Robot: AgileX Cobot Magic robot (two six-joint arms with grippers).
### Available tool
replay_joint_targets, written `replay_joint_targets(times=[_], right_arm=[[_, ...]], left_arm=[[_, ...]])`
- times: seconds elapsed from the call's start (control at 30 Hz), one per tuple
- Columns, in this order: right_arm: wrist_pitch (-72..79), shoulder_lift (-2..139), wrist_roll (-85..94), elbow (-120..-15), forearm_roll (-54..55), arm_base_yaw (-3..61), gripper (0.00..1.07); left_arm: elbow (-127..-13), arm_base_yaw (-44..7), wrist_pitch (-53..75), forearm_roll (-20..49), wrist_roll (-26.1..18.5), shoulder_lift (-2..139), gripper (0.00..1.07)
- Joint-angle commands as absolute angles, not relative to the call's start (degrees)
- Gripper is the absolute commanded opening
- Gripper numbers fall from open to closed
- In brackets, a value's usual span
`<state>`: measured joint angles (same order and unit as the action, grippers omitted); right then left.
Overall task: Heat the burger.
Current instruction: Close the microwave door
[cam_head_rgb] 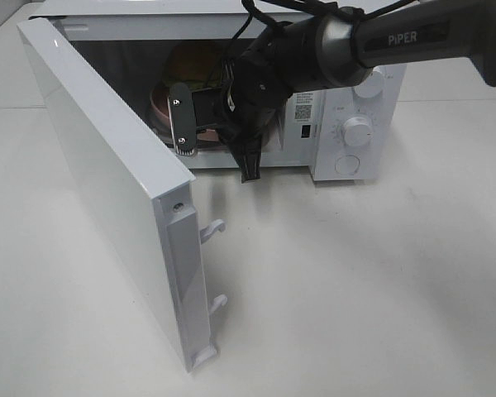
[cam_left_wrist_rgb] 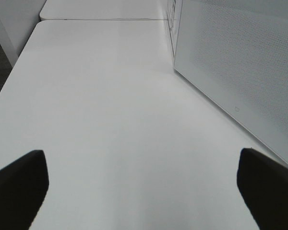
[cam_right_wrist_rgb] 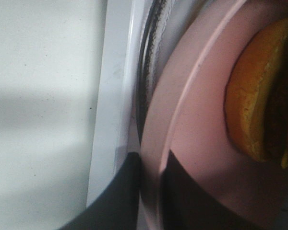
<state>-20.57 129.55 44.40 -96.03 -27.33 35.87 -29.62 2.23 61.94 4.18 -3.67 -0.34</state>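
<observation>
- Microwave [cam_head_rgb: 360,99] stands at the far side of the counter [cam_head_rgb: 355,289]. Its door [cam_head_rgb: 107,182] is swung wide open to the left, and its two latch hooks [cam_head_rgb: 215,228] point out over the counter
- The control panel is on the microwave's right, with a white dial [cam_head_rgb: 358,131] on it
- The burger [cam_head_rgb: 194,62] is inside the microwave cavity, sitting on the pink plate [cam_head_rgb: 159,103]. From the high camera only the top of its brown bun shows, behind my right arm
- Right wrist view: the golden bun edge of the burger lies close on the plate's flat, in from the rim. A dark layer shows under the bun, too blurred to name
- My right arm comes in from the far right and crosses toward the middle. It ends at the mouth of the cavity, in front of the plate
- My right tool [cam_right_wrist_rgb: 151,165] is clenched on the near rim of the pink plate, with one dark finger [cam_right_wrist_rgb: 115,196] outside the rim and the other on the plate's inner face. The gap between them is narrow and filled by the rim
- The plate's near rim lies just beside the white sill [cam_right_wrist_rgb: 110,96] of the cavity opening
- I cannot tell whether the plate is resting on the cavity floor or raised off it
- My left tool [cam_left_wrist_rgb: 144,184] is released, fingers [cam_left_wrist_rgb: 19,189] spread wide with nothing between them, and it hangs over bare counter
- A white dotted panel [cam_left_wrist_rgb: 230,72] of the microwave stands near my left tool. I cannot tell whether it is the door or a side wall
</observation>
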Motion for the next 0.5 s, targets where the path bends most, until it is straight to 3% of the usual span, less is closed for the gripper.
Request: replay_joint_targets(times=[0.03,0.1,0.3,0.5], right_arm=[[-18.22,128.63,41.14,-97.23,-28.25,35.47,0.15],[-18.74,128.63,40.34,-97.23,-28.25,35.47,0.18],[-21.26,128.46,38.39,-97.23,-28.25,35.47,0.42],[-21.94,127.31,38.33,-97.17,-27.44,35.52,0.55]], left_arm=[[-29.56,2.35,61.31,4.64,-3.55,-1.15,1.0],[-29.56,2.35,61.31,4.64,-3.55,-1.15,1.0],[-29.56,2.35,61.31,4.64,-3.55,-1.15,1.0],[-29.56,2.35,61.31,4.64,-3.55,-1.15,1.0]])
